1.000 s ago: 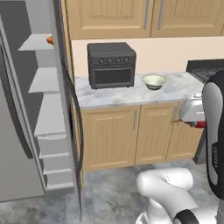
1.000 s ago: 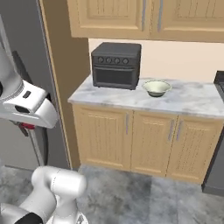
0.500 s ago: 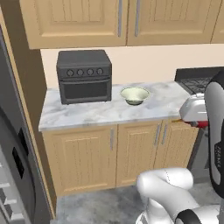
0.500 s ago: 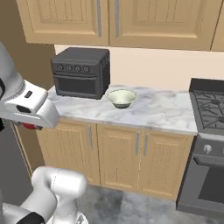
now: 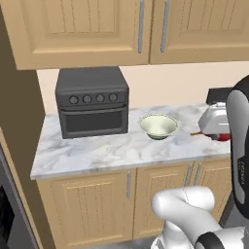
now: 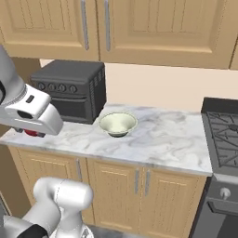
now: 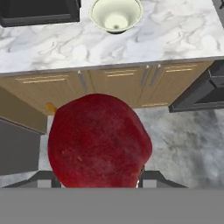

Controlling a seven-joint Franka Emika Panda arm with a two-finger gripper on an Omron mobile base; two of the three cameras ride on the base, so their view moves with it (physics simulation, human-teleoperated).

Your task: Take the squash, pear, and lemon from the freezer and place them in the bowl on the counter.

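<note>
view swung off freezer, onto counter (image 5: 112, 151) | gripper (image 7: 98, 186) clamped on red fruit (image 7: 98, 140), likely pear | bowl (image 6: 118, 124) ahead, empty

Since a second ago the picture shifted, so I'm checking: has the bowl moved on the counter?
No. The bowl still sits just right of the toaster oven; only the view shifted.

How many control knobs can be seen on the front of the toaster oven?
4. The knobs sit in one row across the top of the toaster oven front, above its door; the oven stands on the counter, left of the bowl.
</note>
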